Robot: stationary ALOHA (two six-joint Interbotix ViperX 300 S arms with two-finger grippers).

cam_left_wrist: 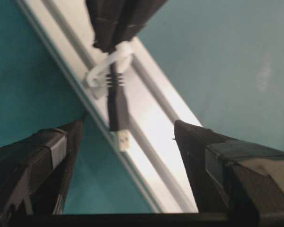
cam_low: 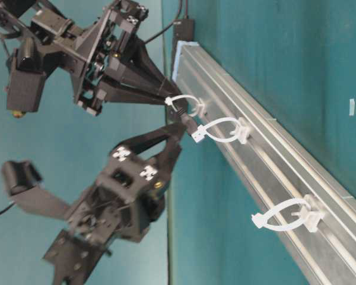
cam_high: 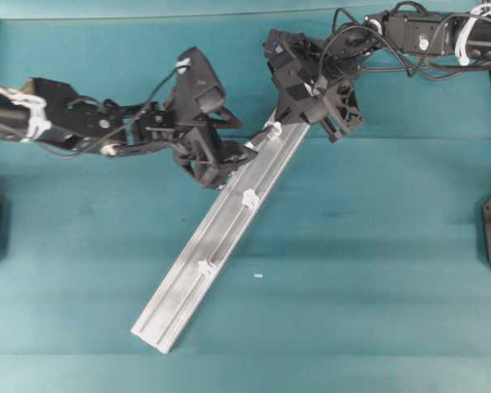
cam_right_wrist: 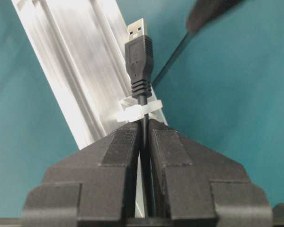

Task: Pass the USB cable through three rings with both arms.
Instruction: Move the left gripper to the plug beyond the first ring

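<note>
Teal cloth-covered table [cam_high: 376,270] under everything, bearing near the middle 1 tiny white fleck [cam_high: 258,276] just off the rail's right side.

Long silver grooved aluminium rail [cam_high: 217,250] laid diagonally from lower left to upper right in the overhead view, carrying 3 small whitish translucent plastic rings: the far ring [cam_high: 274,128] near the upper end, the middle ring [cam_high: 250,197] about halfway, the near ring [cam_high: 204,267] toward the lower end.

Black jointed left arm [cam_high: 82,123] reaching in from the left, its left gripper [cam_left_wrist: 128,142] with pointed black fingers [cam_left_wrist: 38,161] spread wide, holding nothing, straddling the rail just below the far ring.

Black jointed right arm [cam_high: 417,37] reaching in from the upper right, its right gripper [cam_right_wrist: 144,137] pressed together on the thin black USB cable [cam_right_wrist: 143,106], just behind the far ring.

Cable already threaded through the far ring; dark moulded plug [cam_right_wrist: 138,59] with silver metal tip poking out past it, above the rail, pointing toward the middle ring. In the table-level view, plug tip [cam_low: 187,122] between the far ring [cam_low: 187,104] and the middle ring [cam_low: 222,130], not yet inside the middle one. Near ring [cam_low: 285,217] standing apart, without cable.

In the left wrist view, plug [cam_left_wrist: 117,106] hanging between the 2 spread fingers, touching neither.
</note>
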